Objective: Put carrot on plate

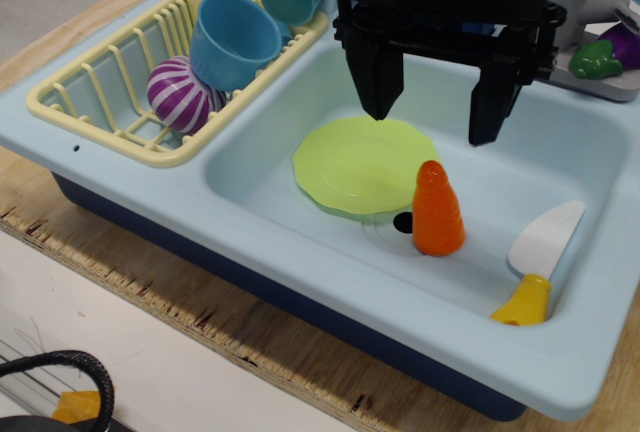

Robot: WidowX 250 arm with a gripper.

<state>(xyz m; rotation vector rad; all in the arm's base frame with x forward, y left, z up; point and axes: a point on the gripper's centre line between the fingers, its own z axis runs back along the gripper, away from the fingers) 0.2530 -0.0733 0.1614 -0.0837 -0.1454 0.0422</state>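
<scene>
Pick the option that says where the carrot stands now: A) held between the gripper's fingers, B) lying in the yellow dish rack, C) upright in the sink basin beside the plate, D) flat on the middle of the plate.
C: the carrot stands upright on the basin floor at the plate's right edge, with the open gripper above it.

Beneath the right finger of the gripper (pixel 430 112) the sink (pixel 300 252) floor lies bare. The plate (pixel 360 164) sits below-left, the upright carrot (pixel 437 210) just below, the toy knife (pixel 540 262) lower right.
</scene>
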